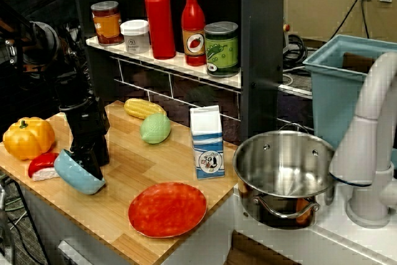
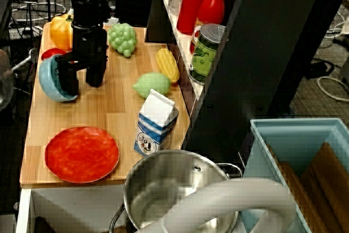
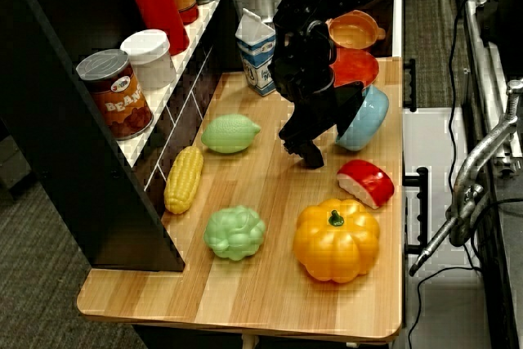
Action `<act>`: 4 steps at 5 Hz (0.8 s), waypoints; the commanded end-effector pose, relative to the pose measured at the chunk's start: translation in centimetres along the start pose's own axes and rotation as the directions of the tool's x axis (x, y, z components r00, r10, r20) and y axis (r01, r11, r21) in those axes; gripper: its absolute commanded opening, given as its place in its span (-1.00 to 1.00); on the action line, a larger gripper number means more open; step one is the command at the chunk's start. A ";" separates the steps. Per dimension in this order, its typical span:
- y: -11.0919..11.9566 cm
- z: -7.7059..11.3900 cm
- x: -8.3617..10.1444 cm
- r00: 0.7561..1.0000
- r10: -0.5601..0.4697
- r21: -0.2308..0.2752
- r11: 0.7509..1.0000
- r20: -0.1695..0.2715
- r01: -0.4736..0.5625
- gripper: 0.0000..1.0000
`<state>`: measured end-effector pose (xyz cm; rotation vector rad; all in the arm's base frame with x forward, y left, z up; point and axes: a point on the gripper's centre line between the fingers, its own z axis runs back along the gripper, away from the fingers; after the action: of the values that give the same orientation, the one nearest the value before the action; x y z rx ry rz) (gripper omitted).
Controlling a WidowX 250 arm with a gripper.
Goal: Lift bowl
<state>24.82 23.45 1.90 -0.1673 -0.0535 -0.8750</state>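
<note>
Here we see the black pincer (image 1: 89, 164) clenched on the rim of the light-blue bowl (image 1: 75, 175), one finger inside and one outside. The bowl is tilted steeply on its side at the tabletop's (image 1: 139, 166) front edge, just beside the red-and-white slice (image 1: 42, 164) and near the orange pumpkin (image 1: 28, 137).

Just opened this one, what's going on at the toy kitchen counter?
A black robot arm's gripper has its fingers clamped on the rim of the light-blue bowl, which is tipped steeply on edge near the counter's front edge. It sits beside the red toy slice and the orange pumpkin. The red plate, milk carton and steel pot stand apart.
</note>
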 end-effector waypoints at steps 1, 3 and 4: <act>0.2 2.5 0.1 0.999 -0.039 0.043 0.998 0.016 0.038 -1.00; 0.4 3.2 0.0 0.999 -0.046 0.036 0.998 0.025 0.045 -1.00; 0.5 3.1 -0.4 0.998 -0.053 0.043 0.998 0.028 0.052 -1.00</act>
<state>24.66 23.48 3.21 -0.2035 -0.0833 -0.9251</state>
